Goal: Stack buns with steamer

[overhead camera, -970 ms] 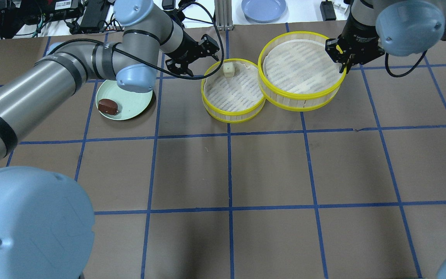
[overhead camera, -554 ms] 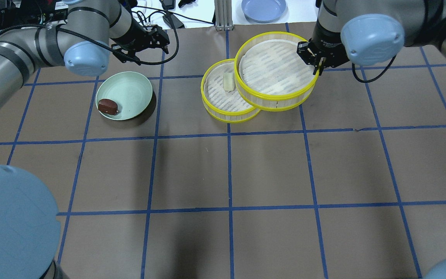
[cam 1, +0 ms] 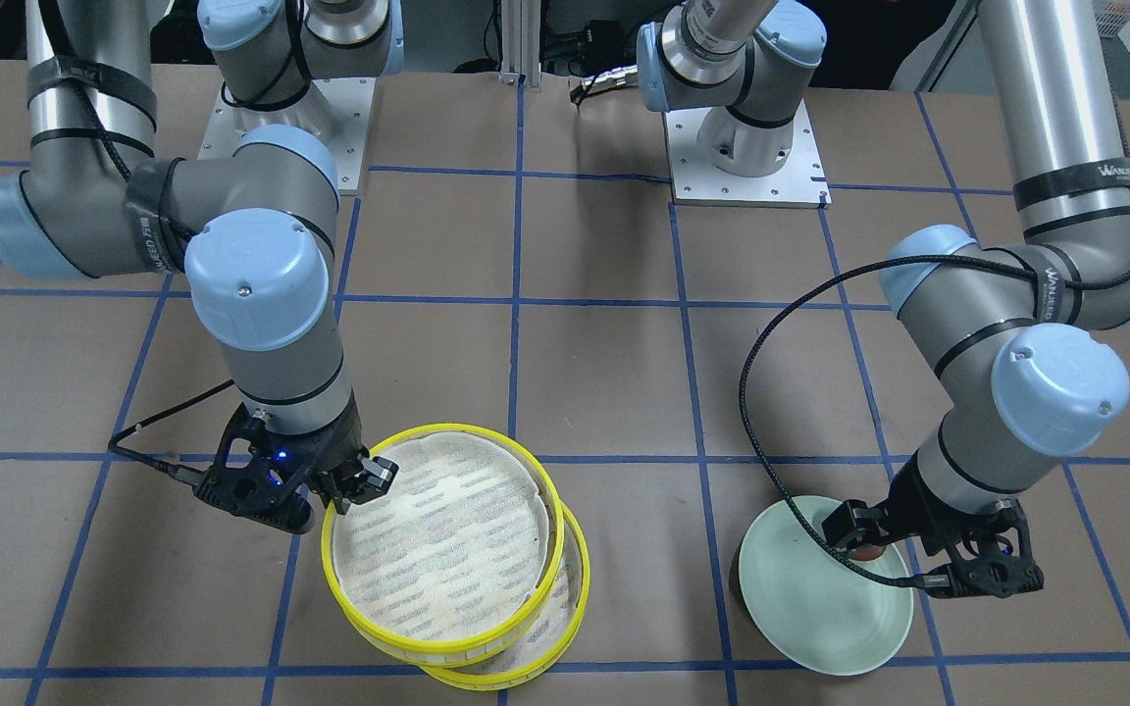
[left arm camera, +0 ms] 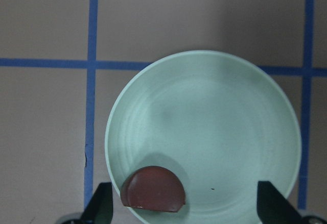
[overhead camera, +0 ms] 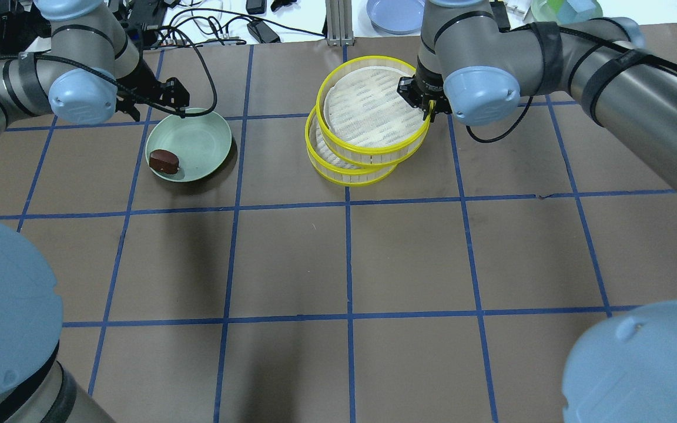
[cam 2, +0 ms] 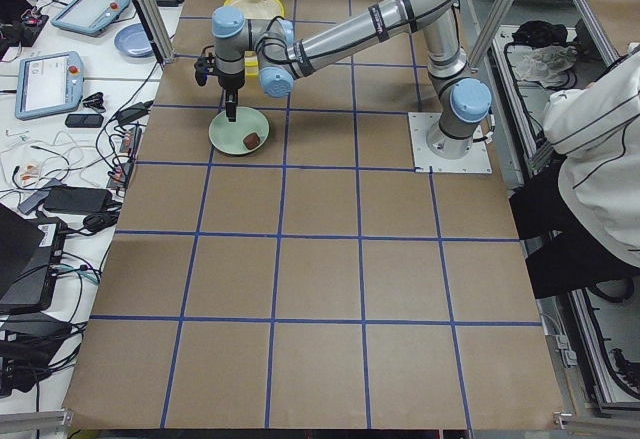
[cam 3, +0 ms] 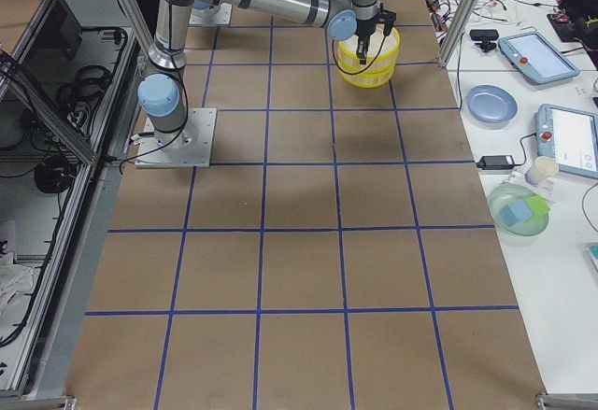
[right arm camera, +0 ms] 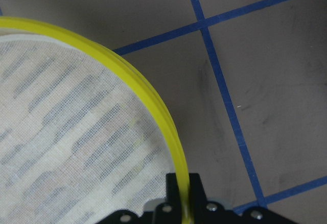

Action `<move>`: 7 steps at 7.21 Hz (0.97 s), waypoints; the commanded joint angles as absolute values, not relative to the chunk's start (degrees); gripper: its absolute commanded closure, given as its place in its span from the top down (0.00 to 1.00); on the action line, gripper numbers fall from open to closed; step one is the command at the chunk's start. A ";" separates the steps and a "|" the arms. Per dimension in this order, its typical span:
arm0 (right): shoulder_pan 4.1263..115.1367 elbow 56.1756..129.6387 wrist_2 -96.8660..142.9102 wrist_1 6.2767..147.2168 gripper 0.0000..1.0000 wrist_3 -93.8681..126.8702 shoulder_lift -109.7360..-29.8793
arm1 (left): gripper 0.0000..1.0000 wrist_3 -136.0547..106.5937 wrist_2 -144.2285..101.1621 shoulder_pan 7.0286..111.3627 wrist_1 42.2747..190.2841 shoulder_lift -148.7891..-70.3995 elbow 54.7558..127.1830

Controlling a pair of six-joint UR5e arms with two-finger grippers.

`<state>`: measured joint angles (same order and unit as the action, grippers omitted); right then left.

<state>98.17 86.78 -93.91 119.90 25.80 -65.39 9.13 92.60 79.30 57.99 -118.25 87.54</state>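
Observation:
The dark reddish-brown bun (overhead camera: 164, 160) lies at the near-left edge of a pale green plate (overhead camera: 197, 138). My left gripper (overhead camera: 169, 97) hovers open and empty over the plate's far rim. In the left wrist view the bun (left arm camera: 153, 189) sits between the spread fingertips (left arm camera: 99, 206). My right gripper (overhead camera: 428, 109) is shut on the right rim of the larger yellow steamer tray (overhead camera: 374, 111). It holds this tray, offset, over the smaller steamer tray (overhead camera: 341, 170). The right wrist view shows the fingers clamping the yellow rim (right arm camera: 183, 188). The cream-white bun is hidden under the upper tray.
A blue plate (overhead camera: 395, 13) and cables lie past the table's far edge. The brown table with blue grid tape (overhead camera: 347, 258) spreads out in front of the trays. A person sits beside the robot base in the exterior left view (cam 2: 600, 159).
My right gripper has carried the larger steamer tray leftward, over the smaller one, covering the white bun. My left arm has swung left, from the small tray to above the green plate.

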 commanded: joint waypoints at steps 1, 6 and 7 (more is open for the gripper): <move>98.44 86.22 -93.69 121.37 0.00 25.84 -63.38 | 1.00 11.87 93.87 78.31 57.31 -120.84 90.78; 101.25 86.13 -94.30 123.66 0.00 29.97 -60.56 | 0.06 12.04 94.22 78.31 57.30 -123.49 89.83; 101.25 86.13 -94.39 123.75 0.00 30.23 -60.47 | 0.00 12.91 94.04 78.22 57.30 -123.40 89.56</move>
